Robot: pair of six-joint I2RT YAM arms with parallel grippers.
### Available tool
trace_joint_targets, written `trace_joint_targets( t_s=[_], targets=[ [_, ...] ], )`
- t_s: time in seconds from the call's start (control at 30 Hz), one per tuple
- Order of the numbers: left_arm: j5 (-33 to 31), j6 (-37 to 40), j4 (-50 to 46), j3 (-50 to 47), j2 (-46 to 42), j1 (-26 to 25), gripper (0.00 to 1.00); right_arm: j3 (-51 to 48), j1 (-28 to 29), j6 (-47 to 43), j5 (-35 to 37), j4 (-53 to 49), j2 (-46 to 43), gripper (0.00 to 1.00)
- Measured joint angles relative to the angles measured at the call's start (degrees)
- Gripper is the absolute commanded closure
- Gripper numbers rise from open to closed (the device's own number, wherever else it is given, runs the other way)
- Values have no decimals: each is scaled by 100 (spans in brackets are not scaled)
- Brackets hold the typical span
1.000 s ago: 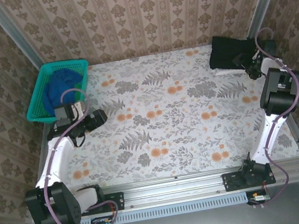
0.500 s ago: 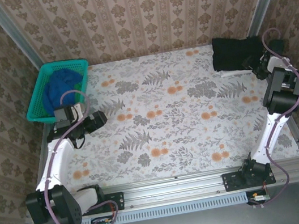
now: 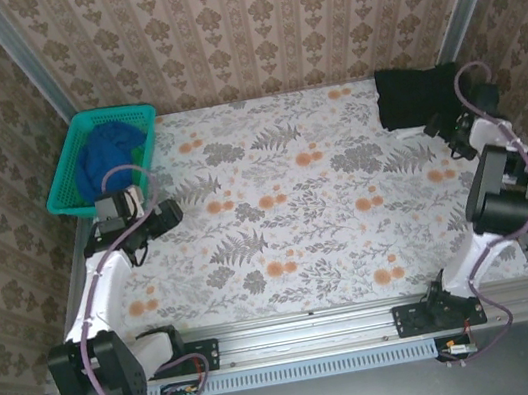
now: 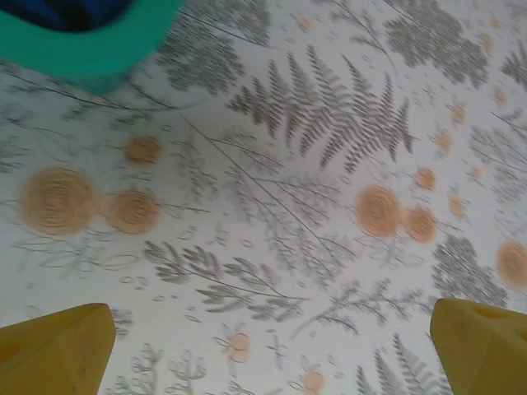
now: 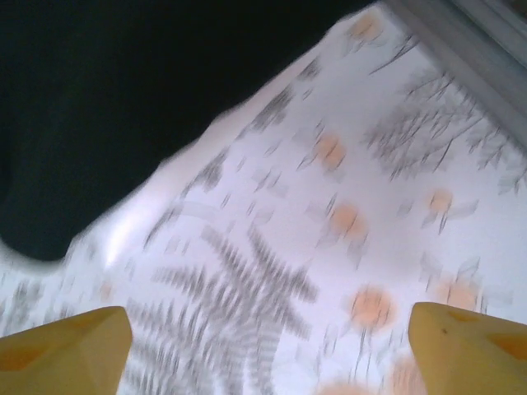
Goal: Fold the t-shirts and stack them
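Observation:
A folded black t-shirt (image 3: 414,96) lies in the table's back right corner; in the right wrist view it (image 5: 148,82) covers the upper left. My right gripper (image 3: 440,127) hovers just in front of its near edge, open and holding nothing (image 5: 268,346). A blue t-shirt (image 3: 110,152) is bunched inside the teal basket (image 3: 65,190) at the back left. Just in front of the basket, my left gripper (image 3: 170,213) is open over bare floral cloth (image 4: 272,350), with the basket's corner (image 4: 90,41) ahead of it.
The floral tablecloth (image 3: 297,212) covers the table. A metal frame rail (image 5: 469,41) runs close along the right side of the right gripper. Patterned walls enclose the table on three sides.
My right gripper has drawn back from the black t-shirt toward the right edge, its jaws now wide apart. The left arm has shifted slightly toward the near left.

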Motion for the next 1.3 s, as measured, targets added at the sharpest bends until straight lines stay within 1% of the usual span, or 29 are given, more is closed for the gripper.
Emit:
trace_joint_targets(
  t_s=[0.1, 0.17, 0.23, 0.27, 0.3, 0.37, 0.5, 0.6, 0.67, 0.7, 0.73, 0.77, 0.83, 0.93, 1.07, 1.3],
  targets=[
    [-664, 120, 592, -470, -476, 4, 0, -1482, 868, -181, 348, 848, -1513, 0],
    [-977, 551, 1296, -1102, -866, 4, 0, -2649, 1731, -420, 540, 1700, -2636, 0],
    [-1145, 984, 2114, -1805, -1010, 4, 0, -3692, 2363, -658, 566, 2844, -3300, 0],
    [-1217, 1158, 2557, -2162, -946, 4, 0, -4194, 2553, -772, 608, 3429, -3447, 0],
    [-1257, 1279, 2761, -2369, -796, 4, 0, -4492, 2636, -848, 660, 3764, -3445, 0],
    [-1257, 1475, 2968, -2461, -319, 4, 0, -4824, 2712, -977, 835, 4227, -3069, 0],
    [-1252, 1665, 3727, -2065, 769, 4, 0, -4444, 2712, -1327, 1169, 4638, -2002, 0],
    [-1091, 1687, 4741, -1998, 1189, 48, 0, -4079, 2638, -1484, 1222, 5276, -1392, 0],
    [-914, 1696, 5517, -2020, 1508, 101, 0, -4277, 2623, -1554, 1263, 5939, -1305, 0],
    [-804, 1709, 6061, -2057, 1781, 122, 0, -4433, 2625, -1569, 1329, 6325, -1244, 0],
    [-673, 1729, 6649, -2098, 2133, 155, 0, -4562, 2629, -1565, 1453, 6487, -1193, 0],
    [-575, 1731, 6872, -2118, 2365, 166, 0, -4603, 2653, -1567, 1589, 6483, -1167, 0],
    [-575, 1762, 6957, -2168, 2581, 133, 0, -4601, 2767, -1576, 1950, 6583, -1104, 0],
    [-647, 1834, 7093, -2155, 2590, 0, 0, -4601, 2898, -1591, 2199, 6732, -1102, 0],
    [-702, 1869, 7237, -2135, 2590, -70, 0, -4601, 2916, -1589, 2334, 6830, -1102, 0],
    [-765, 1882, 7274, -2129, 2588, -72, 0, -4597, 2894, -1589, 2352, 6830, -1102, 0]
  ],
)
